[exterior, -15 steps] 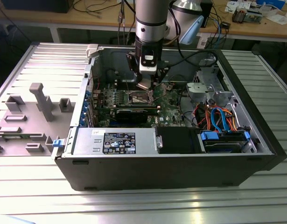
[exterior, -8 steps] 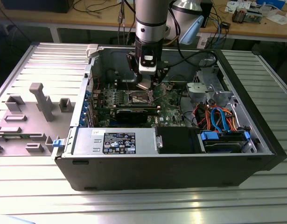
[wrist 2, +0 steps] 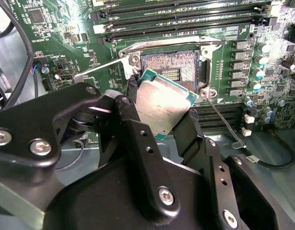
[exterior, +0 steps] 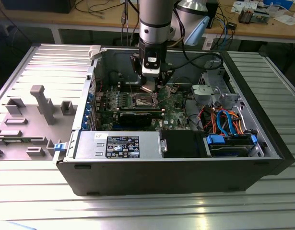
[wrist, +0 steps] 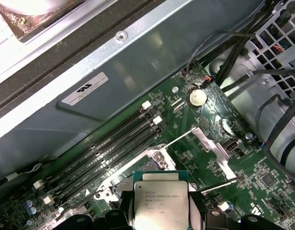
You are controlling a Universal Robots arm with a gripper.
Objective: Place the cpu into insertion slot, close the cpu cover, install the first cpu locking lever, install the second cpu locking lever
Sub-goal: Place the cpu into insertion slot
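The gripper [wrist 2: 161,114] is clamped on the cpu [wrist 2: 157,100], a black finger [wrist 2: 133,103] pressing on each of two opposite edges; in the first wrist view the chip [wrist: 160,201] shows its dull metal top between those fingers. The cpu hangs tilted just above the insertion slot [wrist 2: 178,64], overlapping one edge of it and not seated; the slot lies uncovered, its field of contacts showing inside the silver rim. Two thin locking levers [wrist 2: 224,122] stick out free from the socket's corners. Around it spreads the green motherboard [wrist 2: 51,43], with long black memory slots [wrist 2: 185,14] just beside the socket and a coin cell [wrist: 197,97] farther off. In the exterior view the arm [exterior: 154,28] reaches straight down into an open computer case [exterior: 137,177] lying on its side; a labelled power supply [exterior: 118,146] and a blue drive tray [exterior: 229,143] sit along its near wall. The case rests on a ribbed metal table [exterior: 137,211]; a grey fixture plate [exterior: 41,103] lies at the exterior view's left; behind stands a wooden workbench [exterior: 41,24] strewn with cables.
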